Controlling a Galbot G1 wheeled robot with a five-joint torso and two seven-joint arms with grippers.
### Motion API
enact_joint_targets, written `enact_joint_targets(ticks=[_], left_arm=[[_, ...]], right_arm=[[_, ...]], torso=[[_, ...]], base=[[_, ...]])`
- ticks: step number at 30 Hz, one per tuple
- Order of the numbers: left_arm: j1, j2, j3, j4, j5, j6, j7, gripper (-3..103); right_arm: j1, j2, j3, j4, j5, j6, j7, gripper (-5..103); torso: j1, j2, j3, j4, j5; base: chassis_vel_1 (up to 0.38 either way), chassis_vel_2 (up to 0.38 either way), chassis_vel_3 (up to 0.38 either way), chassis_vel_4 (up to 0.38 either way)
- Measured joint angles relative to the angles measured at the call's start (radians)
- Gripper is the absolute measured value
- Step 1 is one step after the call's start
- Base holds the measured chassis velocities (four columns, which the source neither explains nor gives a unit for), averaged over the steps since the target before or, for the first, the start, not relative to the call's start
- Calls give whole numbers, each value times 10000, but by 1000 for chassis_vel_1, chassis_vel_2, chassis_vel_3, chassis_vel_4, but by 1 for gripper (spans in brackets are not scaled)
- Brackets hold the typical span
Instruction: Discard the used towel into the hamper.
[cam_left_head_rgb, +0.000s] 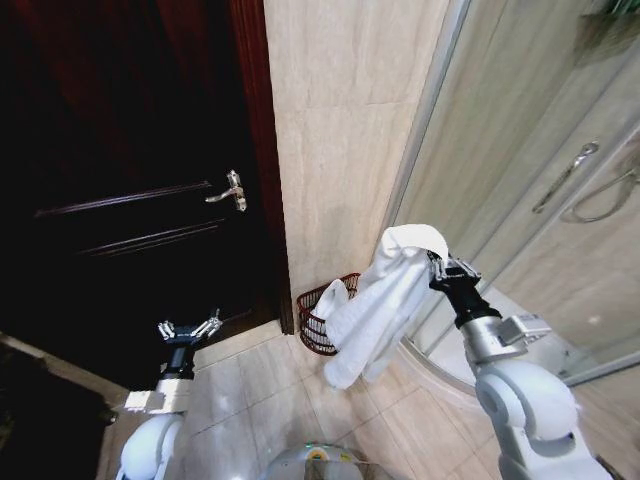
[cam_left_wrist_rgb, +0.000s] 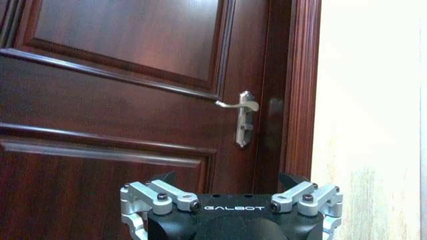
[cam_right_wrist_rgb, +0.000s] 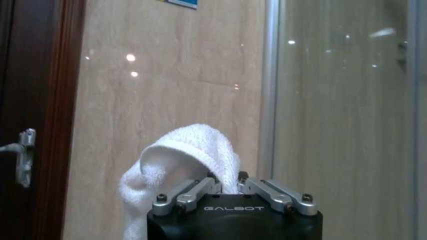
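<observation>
A white towel (cam_left_head_rgb: 385, 300) hangs from my right gripper (cam_left_head_rgb: 436, 266), which is shut on its upper fold. The cloth drapes down in front of the hamper (cam_left_head_rgb: 318, 318), a dark red-brown wire basket on the floor against the beige wall. Part of the towel's lower end hides the hamper's right side, and a white piece (cam_left_head_rgb: 331, 298) shows at its rim. In the right wrist view the towel (cam_right_wrist_rgb: 183, 160) bulges above the closed fingers (cam_right_wrist_rgb: 193, 192). My left gripper (cam_left_head_rgb: 189, 328) is held low at the left, open, facing the door.
A dark wooden door (cam_left_head_rgb: 130, 180) with a metal lever handle (cam_left_head_rgb: 230, 190) fills the left. A glass shower enclosure (cam_left_head_rgb: 530, 170) with a curved base stands at the right. Beige tiled floor (cam_left_head_rgb: 270, 400) lies between them.
</observation>
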Motion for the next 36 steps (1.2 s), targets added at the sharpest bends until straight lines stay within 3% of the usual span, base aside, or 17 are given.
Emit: enact_joint_targets(ticks=[13,19,26,32,36], left_arm=[[-158,-552,-45,145,698,120,-64,100],[-193,-799,51,169,1015,122,-134,100],[-191,-1098,157,271,1423,-3,-155,100],[-192,-1460,166,427,1716,-97,-164,100],[-209,-1589,154,499,1880,-81,-215,100]], right_arm=[[2671,-840,-285,-1497,1253,93,-308,8],[3815,-1225,-447,-1747,2007,-226,-203,8],[6343,-1668,-952,-2730,3381,-636,-75,8],[8006,-1544,-1500,-3830,3743,-691,-216,8],[9810,-971,-2197,-5122,3697,-661,-279,8]], torso=[[1,-1,1,1,4],[1,-1,1,1,2],[1,-1,0,2,2],[1,-2,1,1,3],[2,-1,1,3,-1]], base=[[0,0,0,0],[0,0,0,0],[0,0,0,0],[0,0,0,0],[0,0,0,0]])
